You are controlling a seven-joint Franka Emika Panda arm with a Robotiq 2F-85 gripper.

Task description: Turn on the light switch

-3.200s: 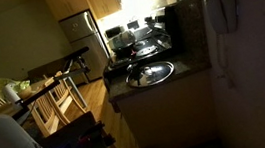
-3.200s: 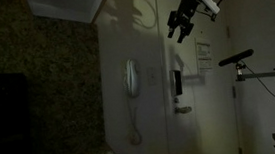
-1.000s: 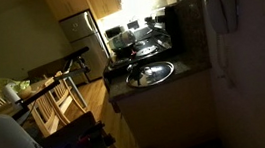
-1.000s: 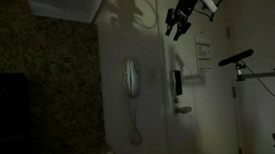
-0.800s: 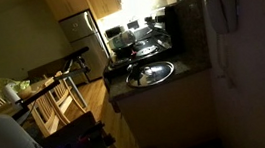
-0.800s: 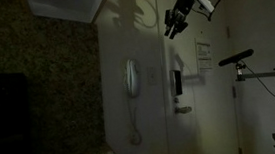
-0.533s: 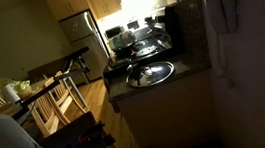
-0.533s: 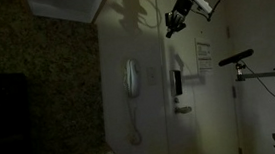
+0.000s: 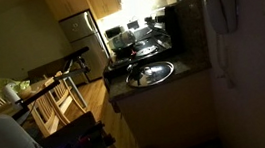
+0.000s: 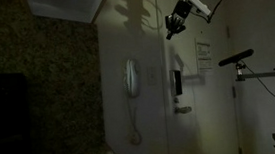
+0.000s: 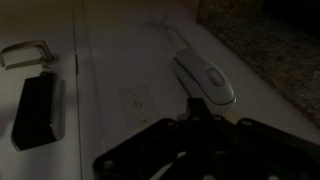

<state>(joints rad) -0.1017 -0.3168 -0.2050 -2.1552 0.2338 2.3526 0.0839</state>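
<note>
The light switch (image 11: 135,105) is a small off-white plate on the dim wall, seen in the wrist view just left of my gripper (image 11: 196,104). The jaws are shut together with nothing between them, and their tip points at the wall between the switch and the white wall phone (image 11: 206,80). In an exterior view the gripper (image 10: 173,28) hangs high near the wall, well above the faint switch plate (image 10: 150,78) and apart from it.
The white wall phone (image 10: 131,80) with its dangling cord hangs beside the switch. A black box (image 10: 177,82) and a metal handle (image 11: 25,52) sit on the door panel. A counter with a metal pan lid (image 9: 151,73) lies below, with dining chairs (image 9: 55,98) further back.
The jaws have gone from partly open to shut. The gripper has shifted slightly up and toward the wall.
</note>
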